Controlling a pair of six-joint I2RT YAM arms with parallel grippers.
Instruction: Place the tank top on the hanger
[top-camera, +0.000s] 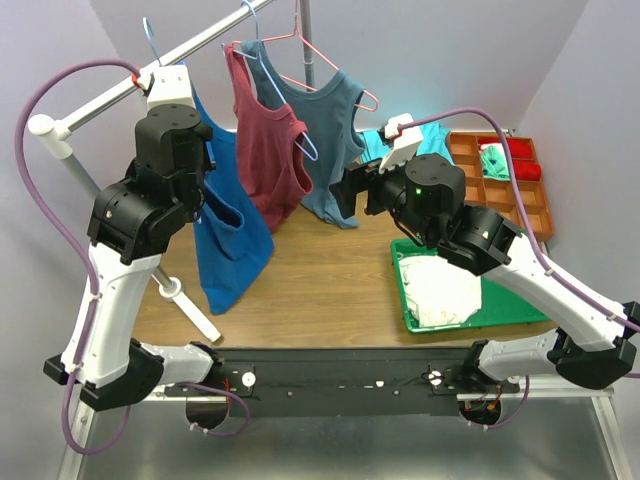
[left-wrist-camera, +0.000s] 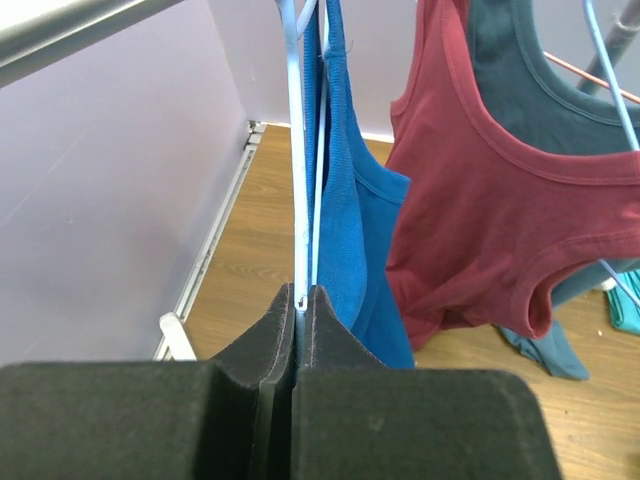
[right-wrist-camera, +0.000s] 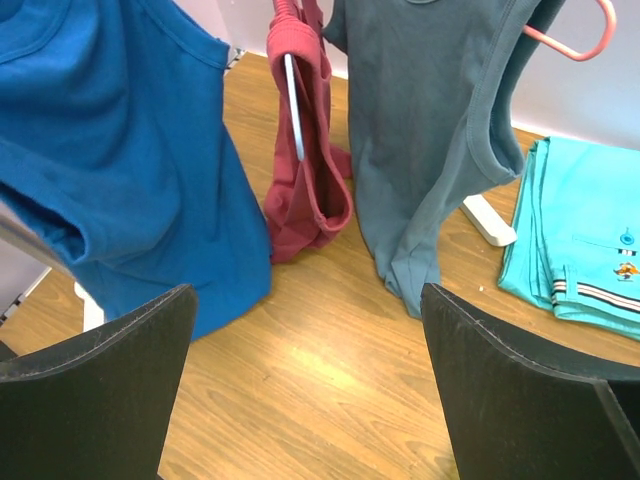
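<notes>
The royal-blue tank top (top-camera: 232, 240) hangs at the left of the rack, its hem near the wooden table. It also shows in the left wrist view (left-wrist-camera: 355, 230) and the right wrist view (right-wrist-camera: 120, 150). The light-blue wire hanger (left-wrist-camera: 298, 150) runs up alongside its straps, with the hook (top-camera: 150, 40) by the rail. My left gripper (left-wrist-camera: 300, 295) is shut on the hanger wire; in the top view it is hidden behind its wrist. My right gripper (right-wrist-camera: 308, 290) is open and empty, above the table in front of the hanging tops (top-camera: 345, 190).
A maroon top (top-camera: 265, 150) on a blue hanger and a teal-grey top (top-camera: 325, 140) on a pink hanger (top-camera: 300, 35) hang from the metal rail (top-camera: 110, 95). There are folded turquoise clothes (right-wrist-camera: 585, 230), a green tray (top-camera: 505, 312), an orange bin (top-camera: 515, 190) and the rack foot (top-camera: 190, 305).
</notes>
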